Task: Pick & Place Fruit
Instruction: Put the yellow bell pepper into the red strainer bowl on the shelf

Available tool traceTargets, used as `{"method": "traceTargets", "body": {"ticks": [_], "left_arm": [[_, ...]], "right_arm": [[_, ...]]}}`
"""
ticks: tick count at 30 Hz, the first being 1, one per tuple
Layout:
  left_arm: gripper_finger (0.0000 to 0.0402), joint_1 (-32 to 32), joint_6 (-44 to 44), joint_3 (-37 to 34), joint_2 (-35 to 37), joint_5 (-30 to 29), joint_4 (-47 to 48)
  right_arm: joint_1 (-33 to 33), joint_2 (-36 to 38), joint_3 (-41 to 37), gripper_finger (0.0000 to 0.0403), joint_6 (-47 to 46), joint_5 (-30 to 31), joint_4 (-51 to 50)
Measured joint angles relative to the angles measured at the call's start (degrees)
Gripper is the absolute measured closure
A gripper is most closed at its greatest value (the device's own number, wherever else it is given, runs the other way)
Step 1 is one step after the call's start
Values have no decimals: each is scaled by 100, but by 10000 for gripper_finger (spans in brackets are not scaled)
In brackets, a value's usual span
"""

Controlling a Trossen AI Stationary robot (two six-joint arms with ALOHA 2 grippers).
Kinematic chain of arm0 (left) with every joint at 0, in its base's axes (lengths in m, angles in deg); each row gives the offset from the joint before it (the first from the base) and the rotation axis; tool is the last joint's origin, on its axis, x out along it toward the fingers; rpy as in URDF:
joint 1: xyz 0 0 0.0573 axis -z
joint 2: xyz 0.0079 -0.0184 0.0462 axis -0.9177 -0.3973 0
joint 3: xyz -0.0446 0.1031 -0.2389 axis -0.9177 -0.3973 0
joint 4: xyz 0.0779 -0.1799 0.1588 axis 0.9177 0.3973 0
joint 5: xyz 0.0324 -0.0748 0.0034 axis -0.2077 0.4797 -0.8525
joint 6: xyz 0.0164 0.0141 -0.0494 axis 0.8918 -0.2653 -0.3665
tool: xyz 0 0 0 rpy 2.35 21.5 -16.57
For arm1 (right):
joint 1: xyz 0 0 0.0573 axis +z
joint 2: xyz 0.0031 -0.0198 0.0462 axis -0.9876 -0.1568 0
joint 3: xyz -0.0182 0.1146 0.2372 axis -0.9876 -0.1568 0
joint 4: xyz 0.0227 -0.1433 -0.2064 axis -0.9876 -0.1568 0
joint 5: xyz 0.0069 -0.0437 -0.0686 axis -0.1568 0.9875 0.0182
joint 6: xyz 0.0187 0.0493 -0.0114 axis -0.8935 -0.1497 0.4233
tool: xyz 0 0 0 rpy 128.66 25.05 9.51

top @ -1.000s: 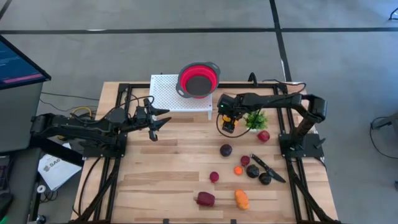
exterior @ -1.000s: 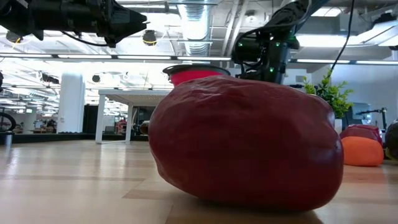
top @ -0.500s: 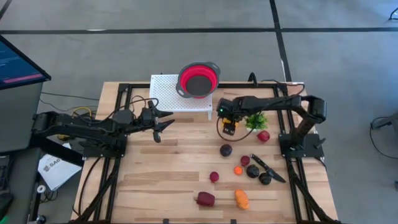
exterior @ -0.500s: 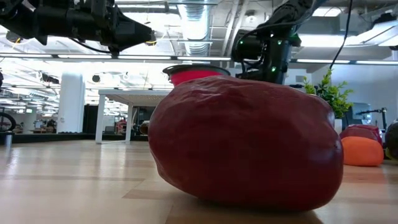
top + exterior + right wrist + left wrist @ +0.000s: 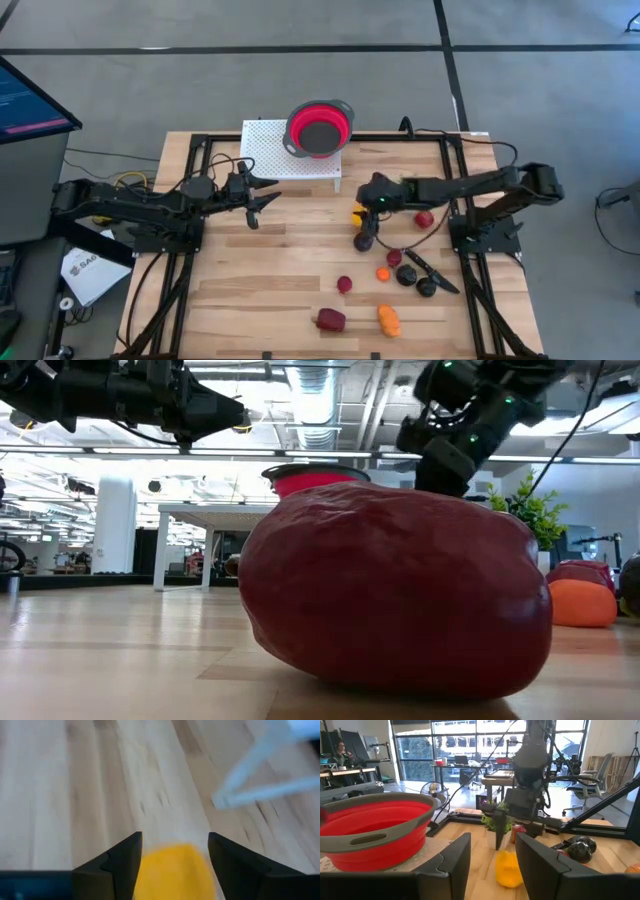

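Several toy fruit lie on the wooden table's right half: a yellow one [image 5: 357,213], a dark purple one [image 5: 363,242], a red one [image 5: 424,219], small maroon and orange ones [image 5: 382,273], and a large red one [image 5: 331,320] near the front. My right gripper [image 5: 362,220] slants down over the yellow fruit [image 5: 175,870], open, one finger on each side of it. In the left wrist view the yellow fruit [image 5: 509,867] appears to rest on the table. My left gripper [image 5: 268,195] hovers open and holding nothing at the left, pointing level toward the table's right. My right gripper stands with its fingers [image 5: 125,860] on either side of the yellow fruit, slanting down from the table's right. Whether they touch it I cannot tell.
A red collapsible bowl [image 5: 320,127] sits on a white perforated stand [image 5: 272,152] at the far edge. A small green plant [image 5: 497,820] stands behind the right arm. A black-handled knife [image 5: 432,270] lies among the dark fruit [image 5: 406,275] at the right.
My right arm has risen a little and swung toward the table's near edge. Its gripper has tipped from pointing steeply down to a slant over the yellow fruit.
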Motion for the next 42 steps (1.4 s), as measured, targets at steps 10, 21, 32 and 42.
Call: {"method": "traceTargets", "body": {"ticks": [10,21,32,42], "left_arm": [[252,0,0,-2,0,0,-40],[252,0,0,-4,2,0,-46],[252,9,-111,-9,2,48,-16],[252,9,-129,-9,2,48,2]], "right_arm": [[59,80,38,214,544,-162,-64],[-209,-655,1874,61,2857,-618,-3081],[126,-2625,3588,32,4048,-585,-4927],[259,-3195,3909,47,4930,177,-5009]]}}
